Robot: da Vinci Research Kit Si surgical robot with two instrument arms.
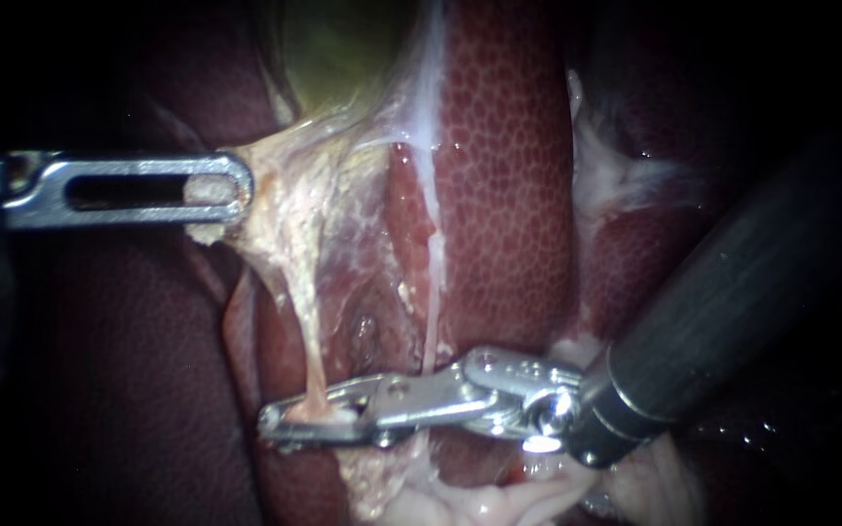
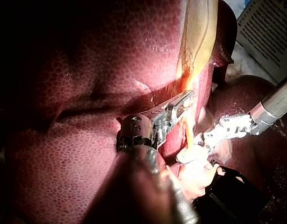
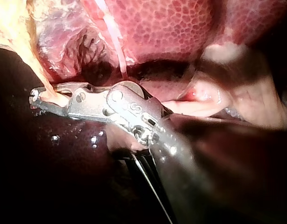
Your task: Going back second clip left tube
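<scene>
My left instrument comes in level, its slotted jaws shut on pale tissue below the greenish gallbladder, pulling it sideways. From that tissue the left tube, a thin yellowish strand, runs down into my right instrument. Its jaws lie either side of the tube's lower end with a narrow gap showing. In the right wrist view the tube enters between the jaws of the right instrument. The left wrist view shows the left instrument on the tissue and the right instrument beside it. No clip is clearly visible.
The speckled red liver fills the background. A thinner white tube runs down just right of the left tube. Pale fatty tissue lies under the right instrument's wrist. A printed paper shows beyond the liver.
</scene>
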